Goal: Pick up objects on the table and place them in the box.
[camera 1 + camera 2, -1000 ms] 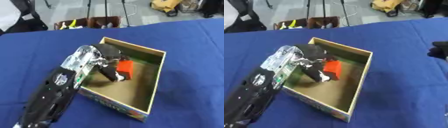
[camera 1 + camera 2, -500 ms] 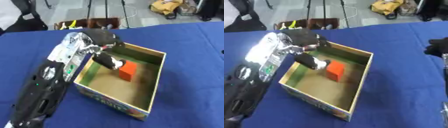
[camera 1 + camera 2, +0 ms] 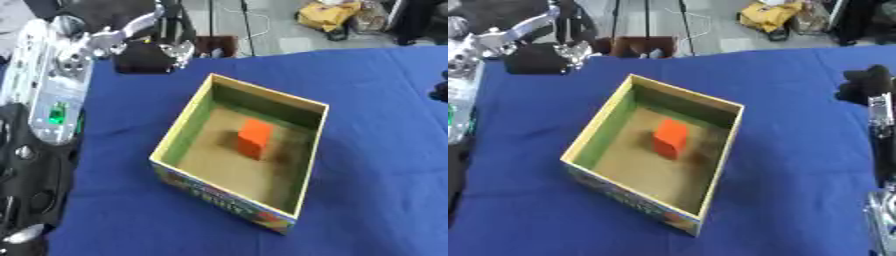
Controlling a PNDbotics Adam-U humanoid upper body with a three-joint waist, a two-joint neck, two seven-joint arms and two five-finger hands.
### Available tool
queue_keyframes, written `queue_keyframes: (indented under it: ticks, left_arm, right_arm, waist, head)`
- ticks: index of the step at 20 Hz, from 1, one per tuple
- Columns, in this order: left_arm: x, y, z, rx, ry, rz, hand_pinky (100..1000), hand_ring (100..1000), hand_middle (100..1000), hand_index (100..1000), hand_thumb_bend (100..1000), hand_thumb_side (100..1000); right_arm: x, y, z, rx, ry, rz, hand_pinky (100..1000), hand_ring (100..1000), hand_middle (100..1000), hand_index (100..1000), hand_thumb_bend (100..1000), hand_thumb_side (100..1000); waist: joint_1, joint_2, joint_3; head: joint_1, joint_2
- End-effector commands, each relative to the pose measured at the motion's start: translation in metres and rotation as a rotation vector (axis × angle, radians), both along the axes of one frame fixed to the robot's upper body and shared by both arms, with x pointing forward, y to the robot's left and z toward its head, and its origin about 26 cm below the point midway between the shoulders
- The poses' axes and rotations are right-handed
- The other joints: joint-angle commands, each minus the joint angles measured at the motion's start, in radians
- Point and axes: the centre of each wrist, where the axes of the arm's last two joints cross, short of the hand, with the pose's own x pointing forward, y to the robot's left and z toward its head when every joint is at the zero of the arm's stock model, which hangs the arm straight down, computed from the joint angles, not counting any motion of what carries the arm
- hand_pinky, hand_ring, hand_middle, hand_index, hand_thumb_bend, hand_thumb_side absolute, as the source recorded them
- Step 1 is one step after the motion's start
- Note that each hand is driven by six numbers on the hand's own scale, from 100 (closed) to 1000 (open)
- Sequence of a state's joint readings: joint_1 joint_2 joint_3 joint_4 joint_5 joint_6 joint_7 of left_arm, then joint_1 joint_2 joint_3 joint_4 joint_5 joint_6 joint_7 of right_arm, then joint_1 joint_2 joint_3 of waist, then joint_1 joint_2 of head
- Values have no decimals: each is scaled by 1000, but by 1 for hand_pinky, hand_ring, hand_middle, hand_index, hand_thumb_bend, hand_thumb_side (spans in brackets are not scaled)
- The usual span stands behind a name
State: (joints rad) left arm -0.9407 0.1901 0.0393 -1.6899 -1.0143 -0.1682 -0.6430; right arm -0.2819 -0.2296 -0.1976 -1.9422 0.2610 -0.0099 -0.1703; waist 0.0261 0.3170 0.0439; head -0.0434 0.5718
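Observation:
An orange block (image 3: 254,138) lies on the floor of the open cardboard box (image 3: 308,150), near its middle, with nothing touching it. My left hand (image 3: 144,59) hovers over the blue table beyond the box's far left corner, clear of the box, open and holding nothing. Its silver and black arm (image 3: 48,100) runs down the left side of the view. My right hand (image 3: 864,84) rests at the right edge, away from the box, fingers up and relaxed, with nothing in it.
A blue cloth (image 3: 385,165) covers the table around the box. Beyond the far edge stand a brown crate (image 3: 640,47), tripod legs and a yellow bag (image 3: 772,17) on the floor.
My left hand has let go of the orange block and drawn back up and to the left out of the box. The block stays on the box floor.

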Motion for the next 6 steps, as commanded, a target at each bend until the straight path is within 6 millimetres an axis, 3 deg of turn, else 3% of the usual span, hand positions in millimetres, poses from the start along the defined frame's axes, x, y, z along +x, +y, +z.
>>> queue_keyframes:
  ticks: [1,6]
  left_arm:
    - [-20,13,5,-131,-69,-10,167,446,440,654,100,839]
    - [-47,32,-20,-313,-79,-3,190,441,438,641,100,823]
  right_arm:
    - [-3,-2,10,3,-43,-10,715,600,556,704,509,1000]
    - [-4,-2,12,15,-59,-19,714,600,557,704,511,1000]
  waist:
    - [-7,-22,6]
    - [-15,-16,28]
  head:
    - [-12,8]
    - [-25,20]
